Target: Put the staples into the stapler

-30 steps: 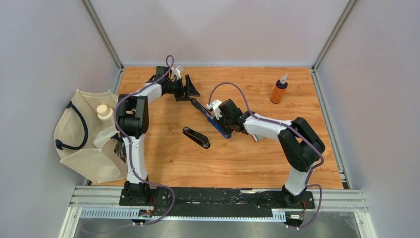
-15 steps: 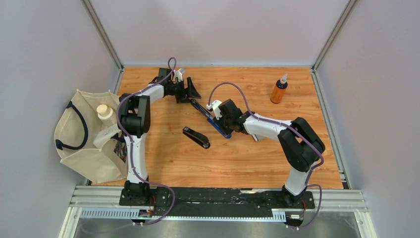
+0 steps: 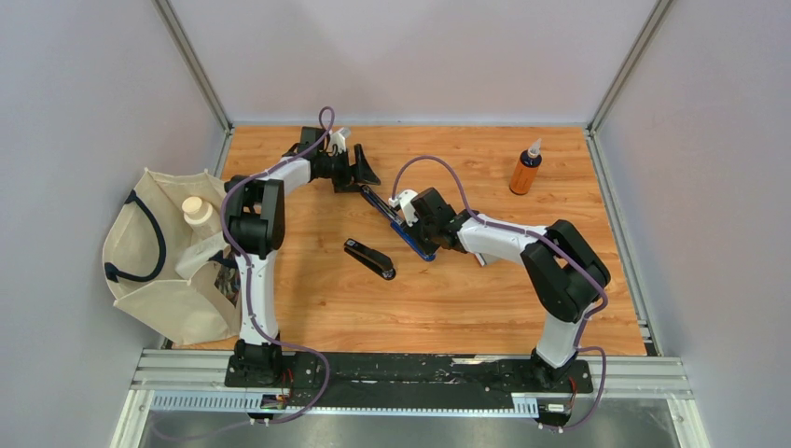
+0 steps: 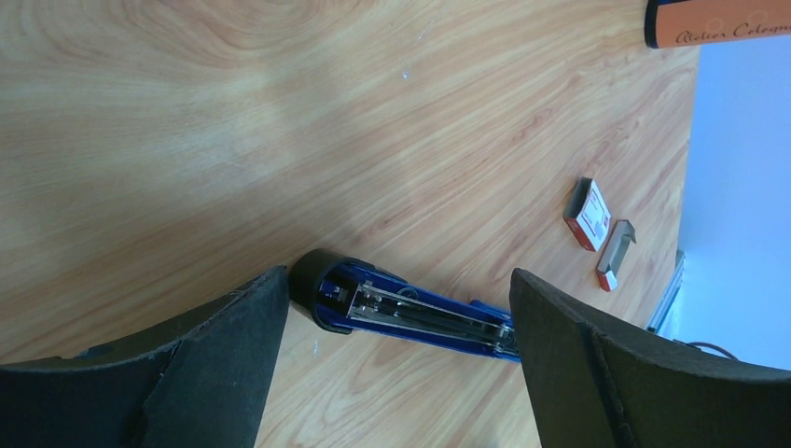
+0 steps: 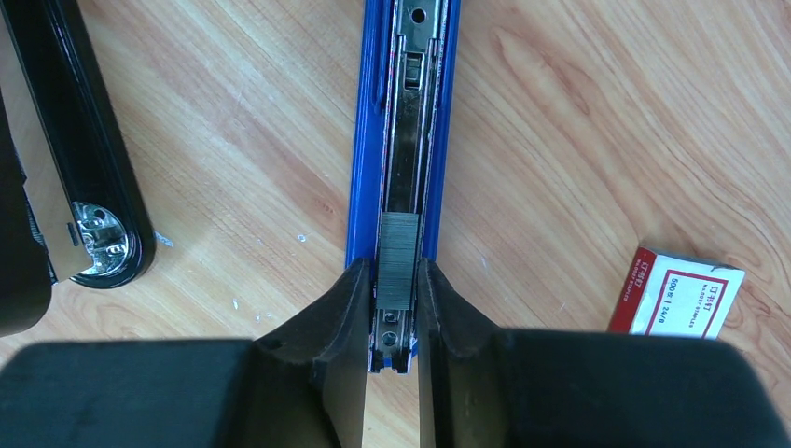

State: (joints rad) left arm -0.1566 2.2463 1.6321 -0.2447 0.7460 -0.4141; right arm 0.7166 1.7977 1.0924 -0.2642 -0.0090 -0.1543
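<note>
Right wrist view gives you the clearest look: your right gripper [image 5: 392,271] has its jaws pinching the silvery-grey staple strip [image 5: 399,245] from both sides. The strip is lined up lengthwise over the open metal channel of the blue stapler [image 5: 410,93]. You cannot tell whether the strip is seated in that channel. The stapler lies opened flat near the middle of the desk [image 3: 448,308], running diagonally toward the far edge. The white staple box [image 5: 686,294] with its red label lies flat on the wood just beside the stapler, on the side toward the right edge. A black stapler [image 5: 65,159] lies apart on the other side. Your left gripper [image 4: 396,280] is out near the far edge with its jaws spread wide and gripping nothing, the dark end of the blue stapler between them. An orange bottle [image 3: 525,168] stands upright toward the far right corner, and a tote bag [image 3: 159,247] hangs off the left edge.
</note>
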